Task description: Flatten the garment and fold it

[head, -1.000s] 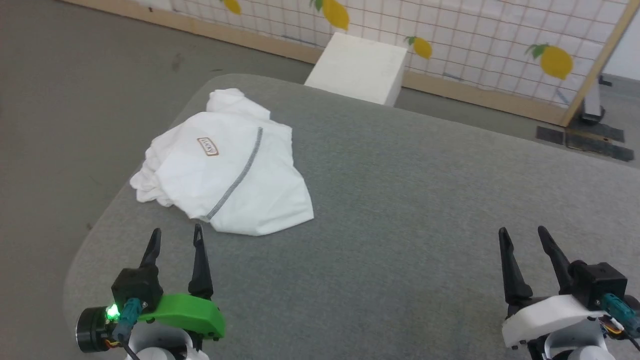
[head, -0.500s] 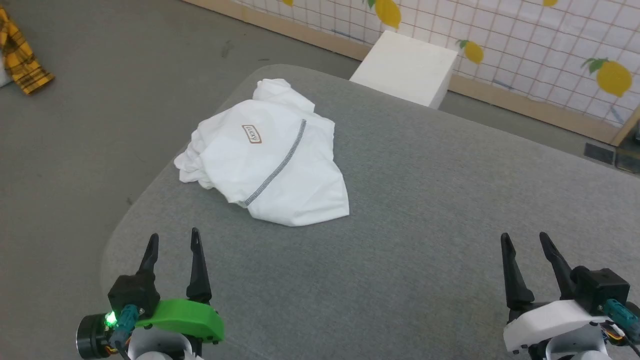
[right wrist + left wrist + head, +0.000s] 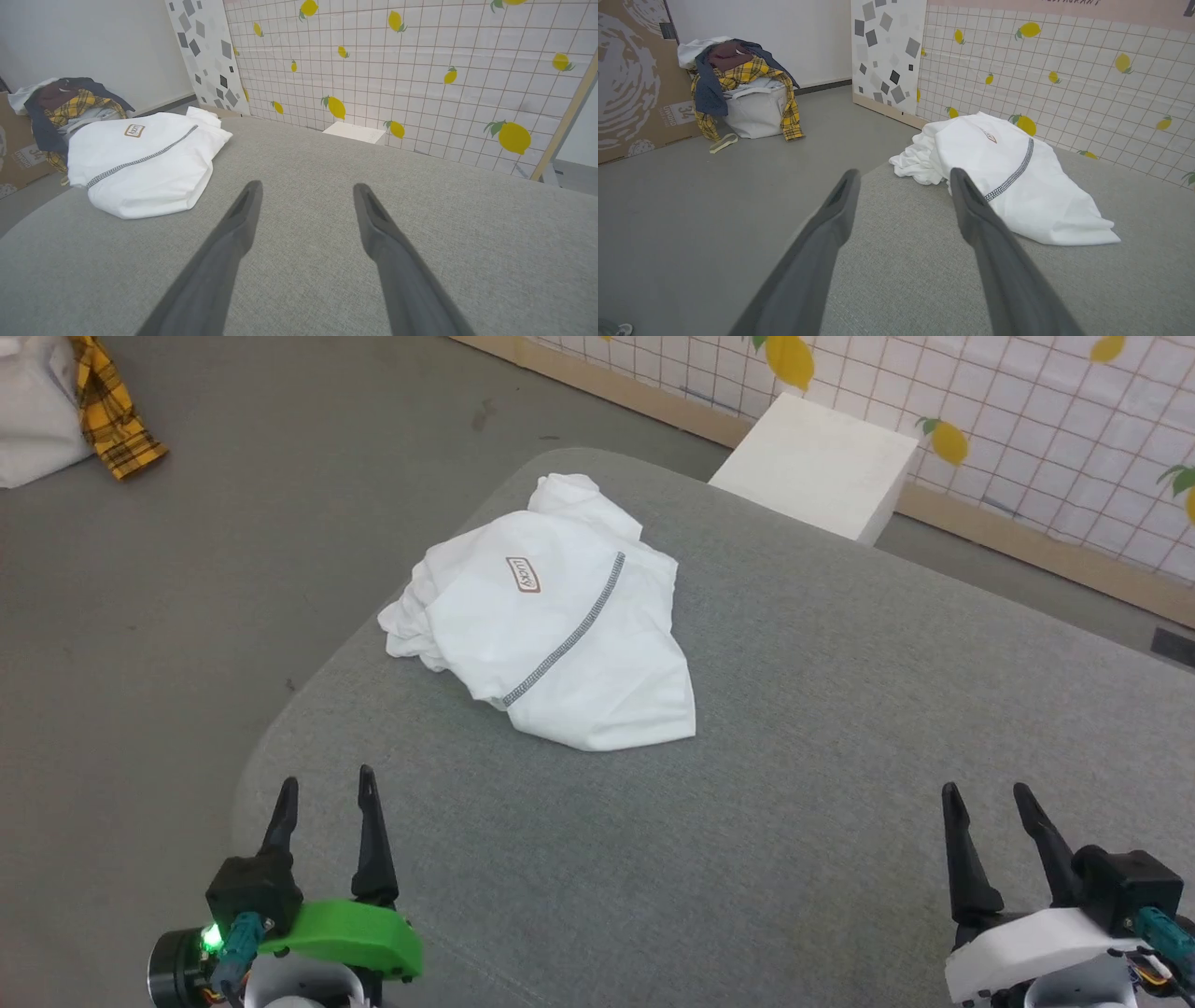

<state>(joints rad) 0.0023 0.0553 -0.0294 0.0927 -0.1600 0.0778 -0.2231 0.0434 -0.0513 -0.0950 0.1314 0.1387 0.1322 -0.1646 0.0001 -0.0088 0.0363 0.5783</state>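
Both grippers hover low over the near edge of the grey padded table [image 3: 840, 784], the left gripper [image 3: 327, 777] at its left corner and the right gripper [image 3: 985, 789] far to the right, each with its fingers spread apart and nothing between them. The garment [image 3: 560, 635] lies bunched in a loose heap on the table's far left part, patch and zigzag seam facing up, nearer the left gripper but touching neither. A white box [image 3: 817, 462] stands beyond the table's far edge.
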